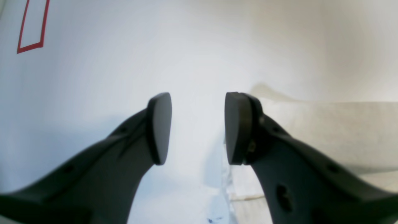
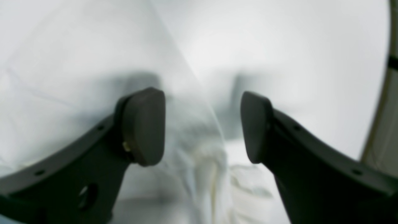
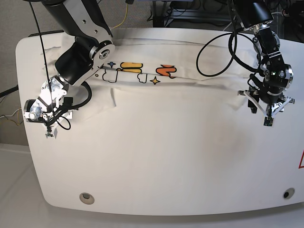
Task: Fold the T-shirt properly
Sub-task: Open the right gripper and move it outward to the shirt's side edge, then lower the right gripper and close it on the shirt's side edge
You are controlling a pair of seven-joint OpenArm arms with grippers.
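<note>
The white T-shirt (image 3: 156,102) lies spread across the table (image 3: 166,190), with a strip of yellow, orange and star print showing along its far fold. My right gripper (image 3: 49,133) hangs over the shirt's left end. In its wrist view the right gripper (image 2: 202,121) is open, and a bunched ridge of cloth (image 2: 202,174) runs beneath the gap. My left gripper (image 3: 269,119) is at the shirt's right end. The left wrist view shows that gripper (image 1: 198,124) open and holding nothing, with the cloth edge (image 1: 326,130) just to its right.
A red tape outline (image 1: 31,28) marks the table beyond the left gripper, and a red mark (image 3: 301,161) shows at the table's right edge. Black cables (image 3: 213,52) loop over the far right. Two round holes (image 3: 86,197) sit near the front edge.
</note>
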